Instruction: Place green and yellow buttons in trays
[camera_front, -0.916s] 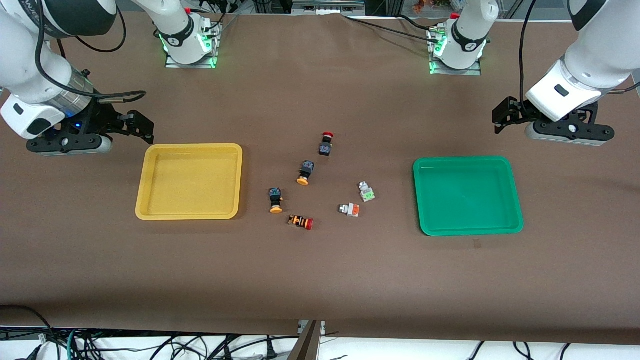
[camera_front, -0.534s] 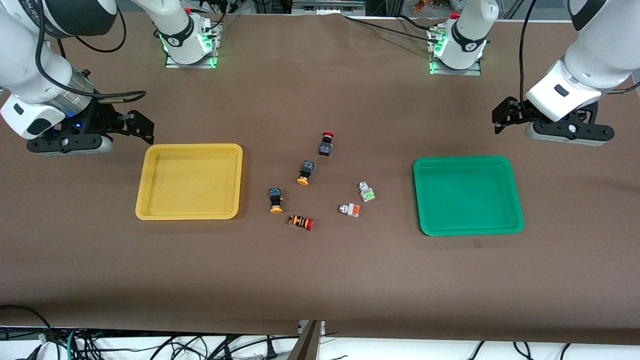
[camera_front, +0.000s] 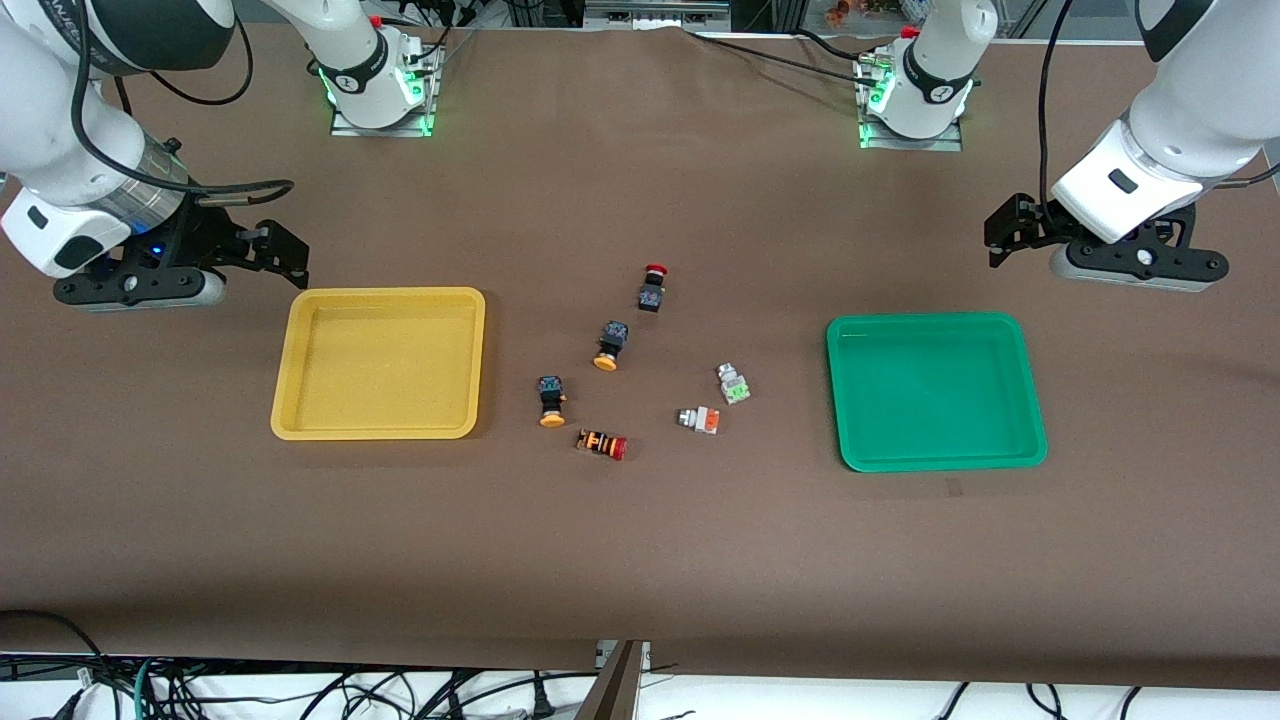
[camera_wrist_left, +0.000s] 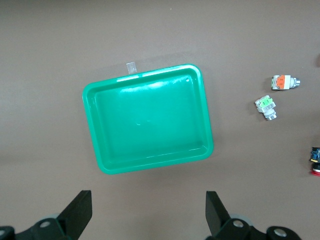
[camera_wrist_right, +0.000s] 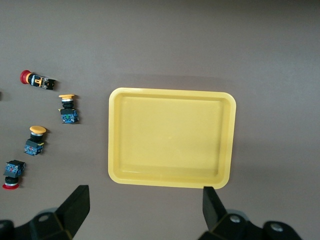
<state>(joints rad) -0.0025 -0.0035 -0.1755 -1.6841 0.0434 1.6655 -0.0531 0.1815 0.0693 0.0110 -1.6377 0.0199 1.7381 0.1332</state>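
I see my left gripper (camera_front: 1010, 232) up over the bare table, just past the green tray (camera_front: 935, 391) toward the arm bases, with its fingers (camera_wrist_left: 80, 212) spread wide and holding nothing. My right gripper (camera_front: 280, 250) hangs the same way by the yellow tray (camera_front: 380, 363), fingers (camera_wrist_right: 75, 205) apart and empty. Both trays have nothing in them. The buttons lie on the table between the trays, well away from both grippers: two yellow-capped buttons (camera_front: 551, 400) (camera_front: 610, 345), two red-capped buttons, a green-faced button (camera_front: 734, 384) and an orange-faced button (camera_front: 699, 420).
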